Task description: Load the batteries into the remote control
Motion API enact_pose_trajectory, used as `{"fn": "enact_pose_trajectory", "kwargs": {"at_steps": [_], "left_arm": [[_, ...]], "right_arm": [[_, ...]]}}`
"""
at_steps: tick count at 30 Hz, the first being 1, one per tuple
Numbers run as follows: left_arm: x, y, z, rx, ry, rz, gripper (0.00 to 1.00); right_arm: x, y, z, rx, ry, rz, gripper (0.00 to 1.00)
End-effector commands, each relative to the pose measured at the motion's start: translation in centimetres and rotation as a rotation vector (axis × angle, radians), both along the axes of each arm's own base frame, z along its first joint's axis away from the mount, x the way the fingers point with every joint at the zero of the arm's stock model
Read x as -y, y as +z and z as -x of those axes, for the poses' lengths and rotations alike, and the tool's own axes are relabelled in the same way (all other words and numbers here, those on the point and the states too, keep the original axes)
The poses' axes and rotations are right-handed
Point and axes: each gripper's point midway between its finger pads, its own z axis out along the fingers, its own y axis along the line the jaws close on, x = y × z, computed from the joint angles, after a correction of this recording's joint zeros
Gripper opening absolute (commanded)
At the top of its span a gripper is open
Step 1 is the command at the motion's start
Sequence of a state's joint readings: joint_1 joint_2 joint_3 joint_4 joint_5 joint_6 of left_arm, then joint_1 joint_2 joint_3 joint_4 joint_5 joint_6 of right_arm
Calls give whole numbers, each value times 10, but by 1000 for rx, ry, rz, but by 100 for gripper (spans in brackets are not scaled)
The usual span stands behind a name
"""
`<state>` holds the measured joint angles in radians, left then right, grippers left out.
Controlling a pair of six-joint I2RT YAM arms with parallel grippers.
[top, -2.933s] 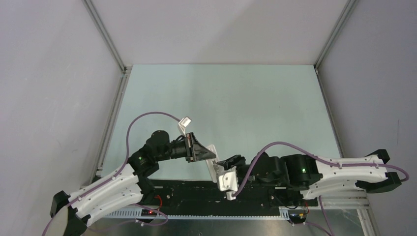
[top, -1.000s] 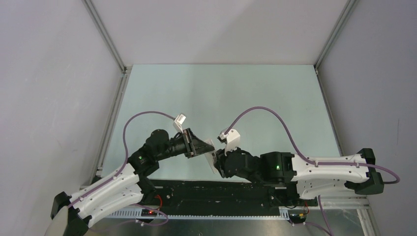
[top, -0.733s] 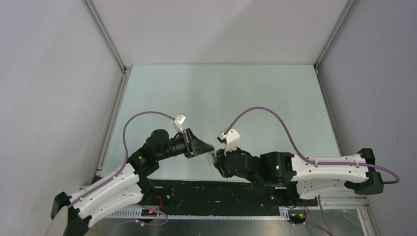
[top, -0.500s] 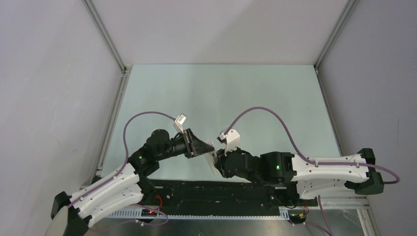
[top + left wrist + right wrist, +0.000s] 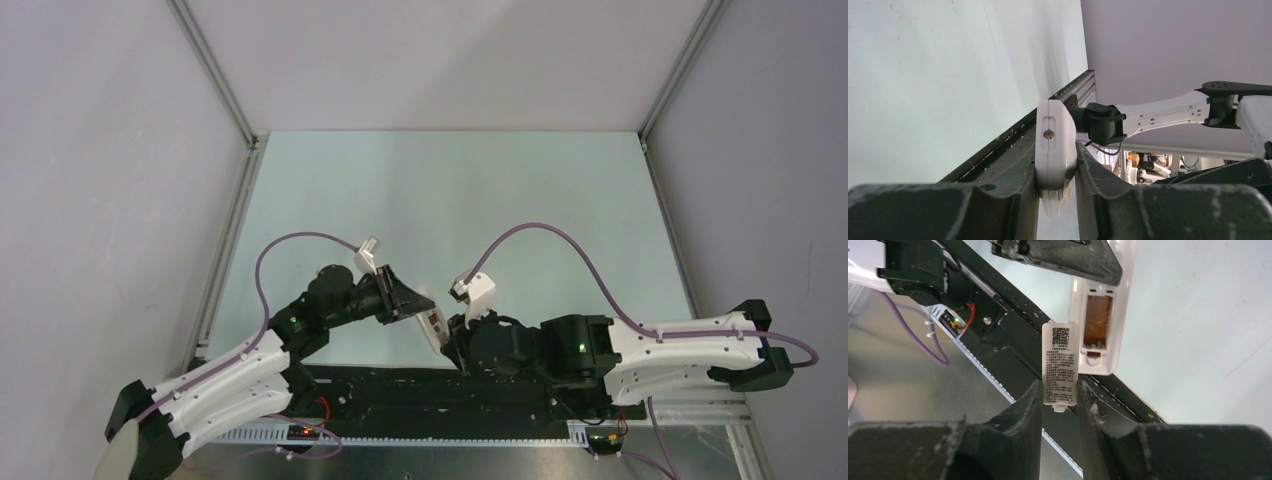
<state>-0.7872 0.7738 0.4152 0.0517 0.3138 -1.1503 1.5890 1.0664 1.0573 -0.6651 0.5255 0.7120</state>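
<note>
Right wrist view: the remote control (image 5: 1097, 325), upper end hidden behind the left fingers (image 5: 1063, 257); the battery cover (image 5: 1060, 367) beside it, print too small to read.

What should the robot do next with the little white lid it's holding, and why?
Probably carry the lid away and lay it on the table. The right gripper pinches it while the left gripper holds the remote control, whose battery compartment looks open with no cells seen inside. Freeing that gripper seems needed first.
</note>
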Motion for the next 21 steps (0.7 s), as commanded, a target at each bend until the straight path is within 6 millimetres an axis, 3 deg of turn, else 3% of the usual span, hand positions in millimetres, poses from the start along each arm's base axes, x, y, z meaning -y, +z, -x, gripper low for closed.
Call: {"fn": "enact_pose_trajectory", "kwargs": {"at_steps": [1,4,8,9,10,11,12,13,14,16,21], "left_arm": [[-8,2,-10,39,55,-16,0],[-16,-9,-7,20,72,-50,0],[-25,-8,-1,30,84,-48,0],[-27,-4,0,41,87,-38,0],[-29,-4,1,43,90,-39,0],[-30,-1,2,54,91,-27,0],[-31,1,4,59,90,-22,0],[-32,2,4,61,89,-19,0],[-32,3,5,61,87,-16,0],[-31,3,6,60,81,-15,0],[-31,4,6,59,77,-13,0]], "right_arm": [[20,7,-10,-15,-109,7,29],[46,-8,-29,-28,-236,73,30],[89,-38,-69,-29,-395,213,33],[88,-44,-72,-57,-408,195,33],[101,-57,-82,-71,-450,213,33],[95,-61,-86,-95,-449,175,33],[110,-77,-96,-107,-493,188,33],[104,-80,-100,-130,-492,137,32],[119,-98,-108,-150,-539,151,31],[123,-112,-118,-177,-571,106,30],[137,-144,-123,-212,-617,151,32]]}}
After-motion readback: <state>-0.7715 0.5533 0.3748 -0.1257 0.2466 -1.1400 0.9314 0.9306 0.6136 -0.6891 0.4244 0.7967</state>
